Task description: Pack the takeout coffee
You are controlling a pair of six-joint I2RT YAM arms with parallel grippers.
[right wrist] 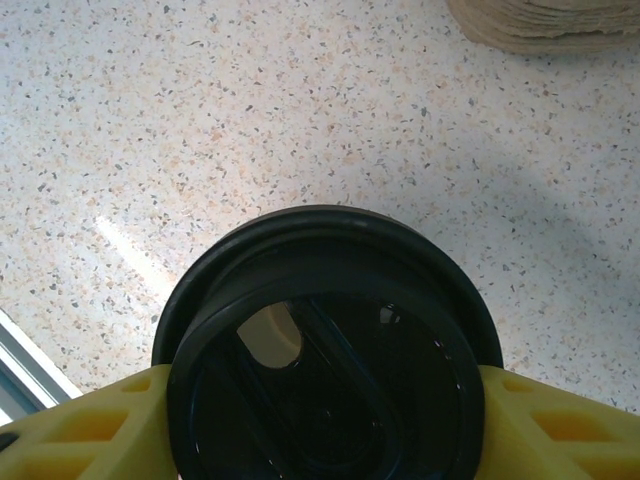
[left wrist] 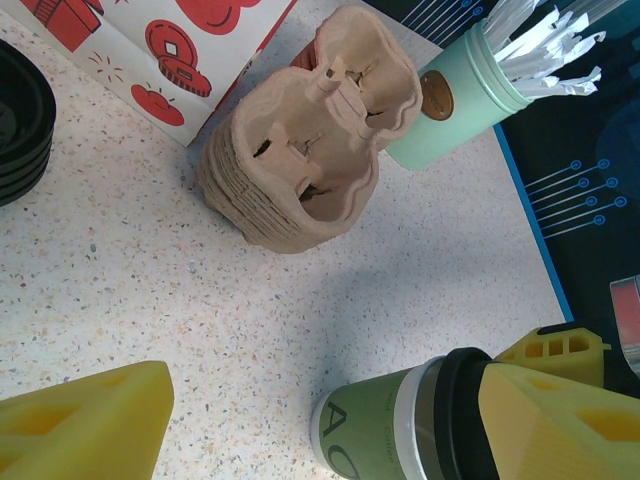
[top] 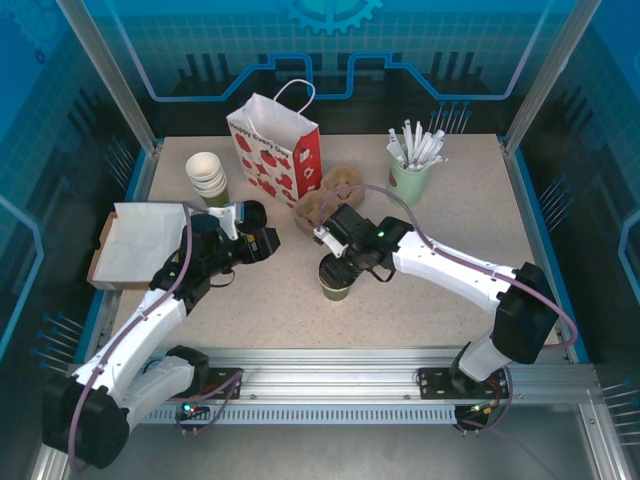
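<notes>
Right wrist | right pincer clamps lidded takeout coffee | left pincer spread, empty | mint cup: sticks

My right fingers are matt yellow plastic, set against the glossy black plastic lid. The coffee cup has a smooth olive paper wall with a slight sheen. The table is smooth, speckled and stone-like; the cup carriers, upper middle, are rough moulded pulp
</notes>
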